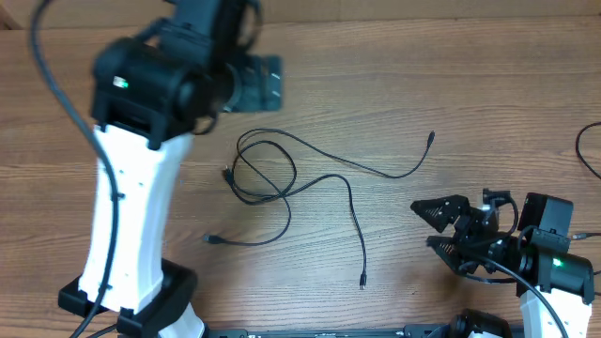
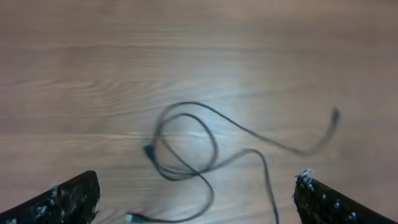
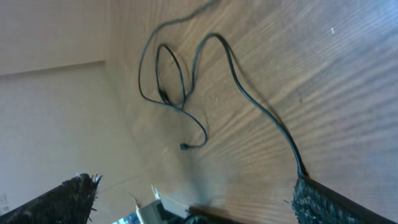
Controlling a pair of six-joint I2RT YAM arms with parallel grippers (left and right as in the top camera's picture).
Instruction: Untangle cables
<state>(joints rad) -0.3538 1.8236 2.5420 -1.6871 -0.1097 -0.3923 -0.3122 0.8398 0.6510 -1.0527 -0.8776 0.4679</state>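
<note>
Thin black cables (image 1: 282,174) lie looped and crossed in the middle of the wooden table, with plug ends at the upper right (image 1: 431,137), the lower left (image 1: 208,238) and the lower middle (image 1: 362,280). The tangle also shows in the left wrist view (image 2: 186,149) and the right wrist view (image 3: 174,87). My left gripper (image 2: 196,199) is open and empty, held above the loops. My right gripper (image 1: 434,225) is open and empty, low at the right, apart from the cables; in its wrist view (image 3: 193,199) one strand runs to its right finger.
The left arm's white base (image 1: 127,244) stands at the table's left. A thicker black cable (image 1: 587,150) curves in at the right edge. The table's front edge runs along the bottom.
</note>
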